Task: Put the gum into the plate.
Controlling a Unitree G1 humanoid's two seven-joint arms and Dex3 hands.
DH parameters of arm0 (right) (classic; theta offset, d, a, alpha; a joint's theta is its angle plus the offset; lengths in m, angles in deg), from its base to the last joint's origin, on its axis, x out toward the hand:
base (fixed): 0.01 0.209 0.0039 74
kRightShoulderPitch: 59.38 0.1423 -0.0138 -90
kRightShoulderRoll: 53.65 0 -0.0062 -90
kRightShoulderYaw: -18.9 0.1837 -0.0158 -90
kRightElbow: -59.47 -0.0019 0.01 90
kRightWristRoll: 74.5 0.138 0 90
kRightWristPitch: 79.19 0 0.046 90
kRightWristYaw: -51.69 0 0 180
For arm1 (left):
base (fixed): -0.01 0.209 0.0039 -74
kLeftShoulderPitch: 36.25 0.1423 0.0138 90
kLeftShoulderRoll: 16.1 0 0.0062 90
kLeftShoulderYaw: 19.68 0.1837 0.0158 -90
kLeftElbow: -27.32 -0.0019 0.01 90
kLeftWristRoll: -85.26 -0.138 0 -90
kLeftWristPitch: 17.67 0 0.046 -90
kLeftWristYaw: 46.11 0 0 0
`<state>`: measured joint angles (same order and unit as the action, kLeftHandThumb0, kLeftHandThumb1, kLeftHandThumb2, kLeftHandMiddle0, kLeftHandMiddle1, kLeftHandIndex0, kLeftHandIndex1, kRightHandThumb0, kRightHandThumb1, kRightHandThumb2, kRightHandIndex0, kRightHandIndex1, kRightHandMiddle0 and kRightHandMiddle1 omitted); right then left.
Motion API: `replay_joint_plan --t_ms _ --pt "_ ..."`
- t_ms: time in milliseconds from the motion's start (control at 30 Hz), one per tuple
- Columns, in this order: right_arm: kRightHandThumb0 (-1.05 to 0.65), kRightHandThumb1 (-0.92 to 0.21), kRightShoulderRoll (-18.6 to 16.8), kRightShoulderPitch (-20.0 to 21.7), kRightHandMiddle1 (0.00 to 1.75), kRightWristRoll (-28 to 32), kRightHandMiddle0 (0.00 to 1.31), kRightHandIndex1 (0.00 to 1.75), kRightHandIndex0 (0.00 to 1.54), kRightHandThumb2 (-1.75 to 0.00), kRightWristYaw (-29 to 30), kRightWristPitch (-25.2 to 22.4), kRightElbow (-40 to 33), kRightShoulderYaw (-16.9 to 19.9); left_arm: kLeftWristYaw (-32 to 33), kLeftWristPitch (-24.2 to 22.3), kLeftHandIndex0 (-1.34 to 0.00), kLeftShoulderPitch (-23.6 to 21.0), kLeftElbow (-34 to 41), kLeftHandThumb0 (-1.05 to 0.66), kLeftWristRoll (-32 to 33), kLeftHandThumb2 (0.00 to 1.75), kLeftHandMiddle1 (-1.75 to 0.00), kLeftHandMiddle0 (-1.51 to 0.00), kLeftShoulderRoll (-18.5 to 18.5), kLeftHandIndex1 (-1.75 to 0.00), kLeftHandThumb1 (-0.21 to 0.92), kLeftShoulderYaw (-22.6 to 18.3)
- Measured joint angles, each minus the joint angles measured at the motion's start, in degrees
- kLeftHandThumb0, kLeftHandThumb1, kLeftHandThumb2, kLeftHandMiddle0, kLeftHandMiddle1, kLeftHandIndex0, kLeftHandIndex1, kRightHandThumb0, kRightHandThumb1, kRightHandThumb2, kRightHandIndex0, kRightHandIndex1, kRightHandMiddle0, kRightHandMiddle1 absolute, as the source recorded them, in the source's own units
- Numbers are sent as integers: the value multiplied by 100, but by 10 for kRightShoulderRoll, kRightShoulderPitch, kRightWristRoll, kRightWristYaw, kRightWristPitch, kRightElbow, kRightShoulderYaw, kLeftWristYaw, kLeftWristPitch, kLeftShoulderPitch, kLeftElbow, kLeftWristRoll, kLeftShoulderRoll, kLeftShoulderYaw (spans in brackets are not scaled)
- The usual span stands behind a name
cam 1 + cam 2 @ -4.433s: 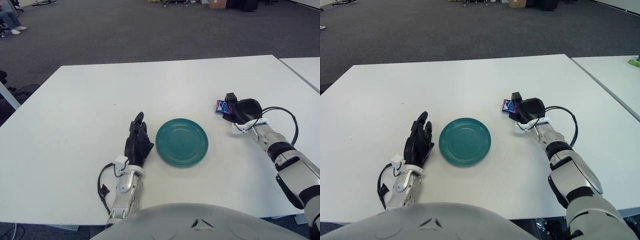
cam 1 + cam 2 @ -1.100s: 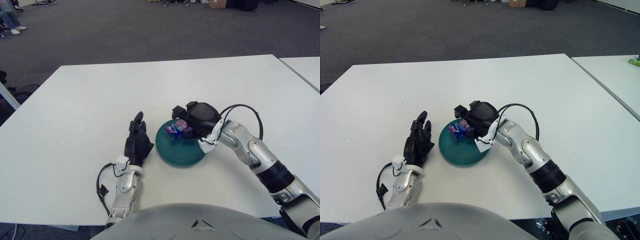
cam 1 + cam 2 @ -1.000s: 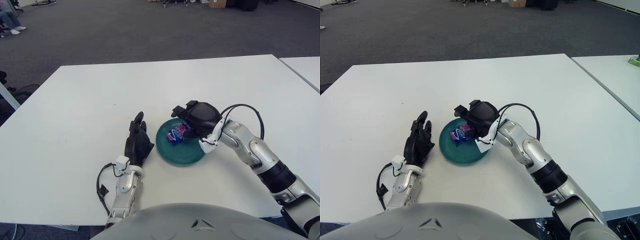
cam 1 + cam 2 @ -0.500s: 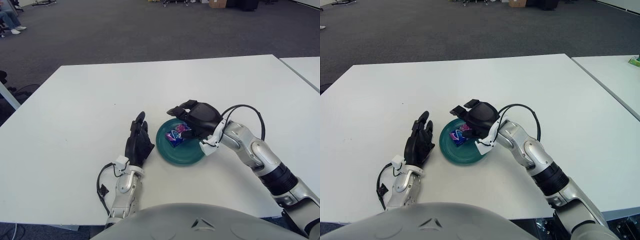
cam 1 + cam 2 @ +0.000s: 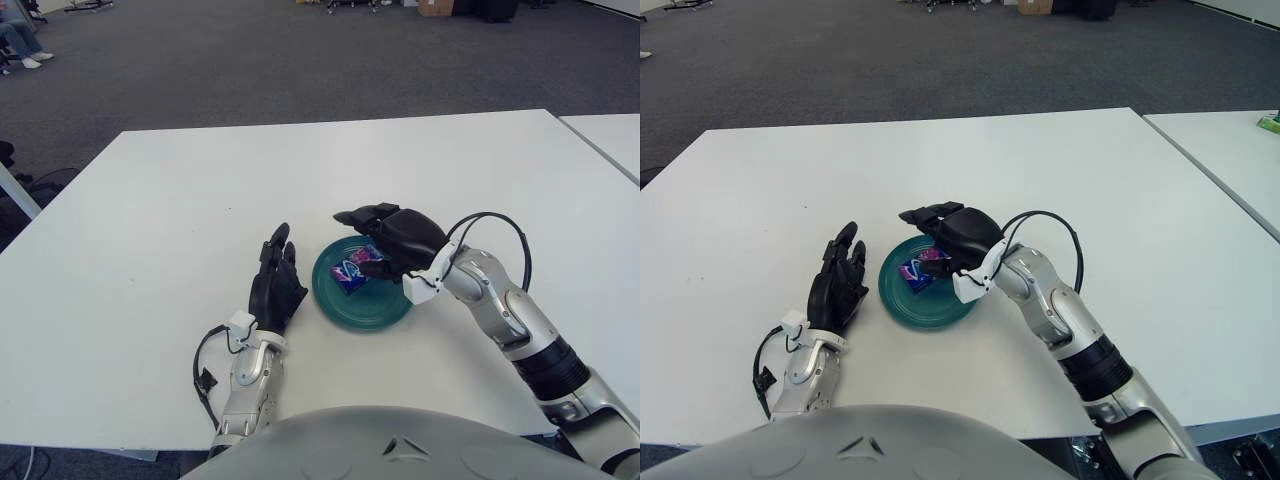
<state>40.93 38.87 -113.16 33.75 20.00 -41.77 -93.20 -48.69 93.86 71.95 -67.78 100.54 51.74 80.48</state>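
The gum (image 5: 352,272), a small blue and purple pack, lies in the left half of the teal plate (image 5: 368,304) at the middle of the white table. My right hand (image 5: 366,240) hovers over the plate's far side, just right of the gum, fingers spread and holding nothing. Its palm covers part of the plate's rim. My left hand (image 5: 276,282) shows just left of the plate, fingers relaxed and pointing away from me.
The white table (image 5: 150,210) stretches wide on all sides of the plate. A second white table (image 5: 610,135) stands at the far right. Grey carpet lies beyond the table's far edge.
My right hand carried the gum from the table's right side to the plate, let it go there, and its fingers have spread further. The left hand has not moved.
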Motion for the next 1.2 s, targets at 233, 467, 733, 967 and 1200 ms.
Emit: replay_joint_plan --t_ms 233,467,733,967,1200 --pt "-96 -92 -88 -44 43 107 0 1 20 -95 58 -40 20 52 17 9 0 -1 -4 -95 -28 99 -1 -14 0 -47 92 0" --pt "-89 -92 -151 -73 57 177 0 3 26 -93 156 -3 78 97 35 12 0 0 -4 -99 -45 99 -1 -15 0 -52 92 0" --pt "-78 -92 -209 -72 62 253 0 3 31 -91 210 27 136 133 37 11 0 0 -3 -100 -47 99 -1 -16 0 -53 92 0" --pt "-69 -92 -238 -70 57 325 0 1 29 -93 226 2 151 186 37 10 0 1 -1 -102 -46 98 -1 -16 0 -54 92 0" --pt "-71 -92 -223 -72 56 367 0 1 29 -92 219 -30 124 235 37 10 0 2 0 -103 -50 99 0 -16 0 -53 92 0"
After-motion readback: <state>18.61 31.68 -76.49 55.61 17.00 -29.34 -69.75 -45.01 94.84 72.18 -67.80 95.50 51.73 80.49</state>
